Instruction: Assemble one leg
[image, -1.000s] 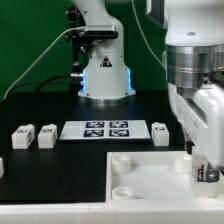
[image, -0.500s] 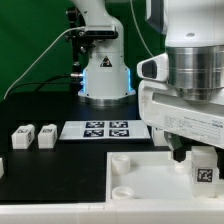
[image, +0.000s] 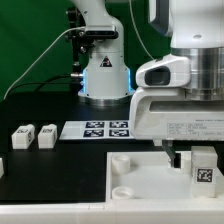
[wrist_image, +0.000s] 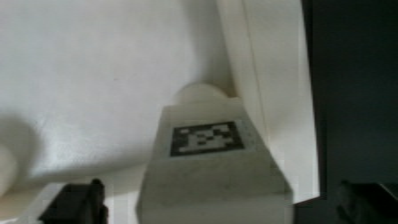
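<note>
The leg, a small white post with a square marker, stands upright at the near corner of the large white tray, at the exterior view's right. My gripper is right over it, jaws open, one finger on each side. In the wrist view the leg runs between the two dark fingertips, with a visible gap on each side, and its far end meets the tray by the rim. Whether the leg sits in a socket is hidden.
Two more white legs lie at the exterior view's left, and another by the tray. The marker board lies mid-table. The arm's base stands behind. A round corner socket shows on the tray.
My gripper has turned about its vertical axis, from narrow side to broad side facing the camera. The leg has stayed in about the same place on the tray.
</note>
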